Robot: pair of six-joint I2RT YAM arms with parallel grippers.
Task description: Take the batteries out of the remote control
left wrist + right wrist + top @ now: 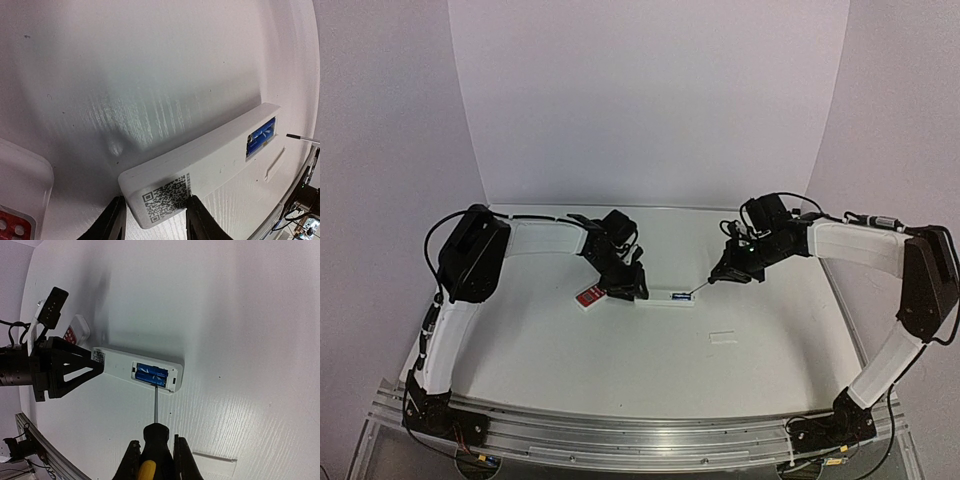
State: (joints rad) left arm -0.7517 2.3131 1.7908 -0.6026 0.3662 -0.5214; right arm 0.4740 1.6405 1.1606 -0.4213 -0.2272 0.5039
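The white remote control (665, 297) lies back up, with a QR code at its left end (210, 170). Its compartment is open and the two blue batteries (151, 375) lie side by side inside; they also show in the left wrist view (261, 137). My left gripper (156, 214) is shut on the QR-code end of the remote (115, 365). My right gripper (156, 460) is shut on a black and yellow screwdriver (155, 407). The screwdriver's tip touches the near edge of the batteries.
A shorter red-faced remote (590, 296) lies just left of the left gripper. The small flat white cover piece (723, 338) lies on the table in front of the remote, also in the right wrist view (215, 464). White walls stand behind and at the sides.
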